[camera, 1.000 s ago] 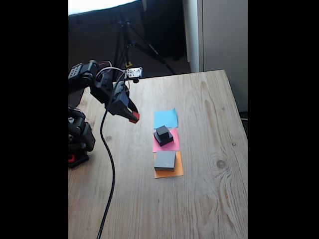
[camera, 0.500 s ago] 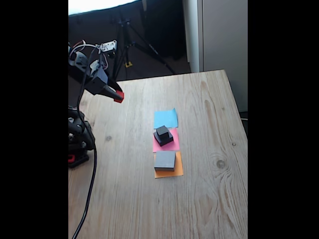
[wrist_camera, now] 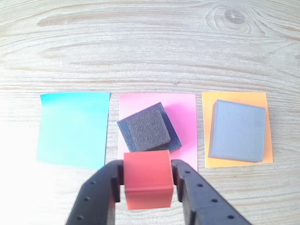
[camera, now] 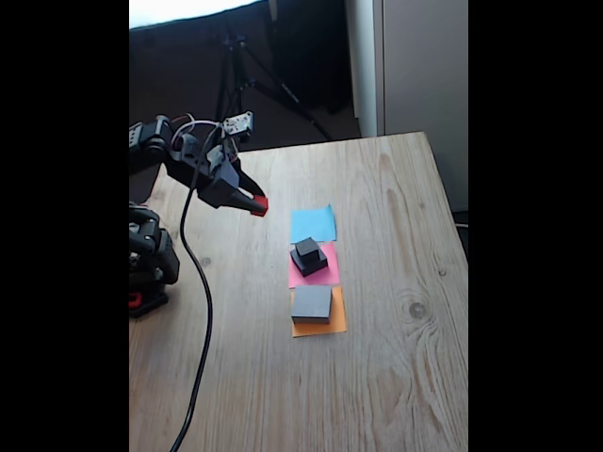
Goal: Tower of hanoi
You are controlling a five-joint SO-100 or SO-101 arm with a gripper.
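red cube (wrist_camera: 147, 184): pinched between gripper (wrist_camera: 148, 187) fingers, above table (camera: 396, 395)
pink square (wrist_camera: 183, 112): small black cube (wrist_camera: 143, 126) atop medium black block (wrist_camera: 174, 143), mostly hidden
orange square (wrist_camera: 234, 164): grey block (wrist_camera: 236, 130)
blue square (wrist_camera: 72, 129): bare

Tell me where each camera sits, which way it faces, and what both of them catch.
Fixed view: stands high off the table's near end, looking down its length; shows the arm at left with its pincer raised.
Wrist view: rides on the arm, looking down over the pincer shut on a red cube.
Shared: red cube, blue paper, black blocks on pink paper, grey block on orange paper.
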